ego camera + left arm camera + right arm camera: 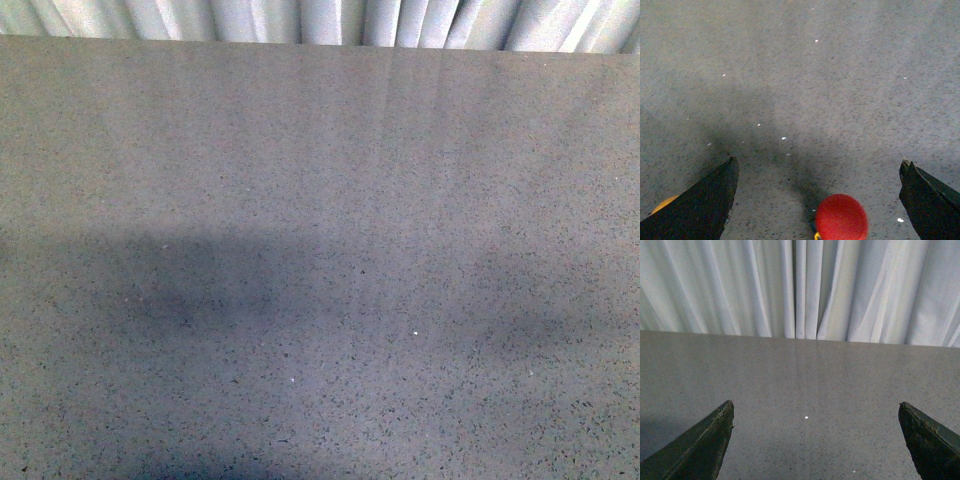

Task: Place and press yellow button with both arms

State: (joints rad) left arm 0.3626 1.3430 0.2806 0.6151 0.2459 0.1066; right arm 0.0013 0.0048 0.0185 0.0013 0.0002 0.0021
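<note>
In the left wrist view my left gripper (819, 165) is open and empty just above the grey speckled table (805, 75). A small yellow-orange sliver, the cap of the yellow button (662, 204), shows at the frame's edge, mostly hidden behind one black finger (700, 205) and outside the jaws. A red domed button (841, 218) sits between the open jaws at the frame's edge. In the right wrist view my right gripper (816, 407) is open and empty over bare table (805, 375). Neither arm nor any button shows in the front view.
A white pleated curtain (320, 20) hangs behind the table's far edge; it also shows in the right wrist view (800, 285). The front view shows only grey tabletop (320, 250) with soft shadows at its near side.
</note>
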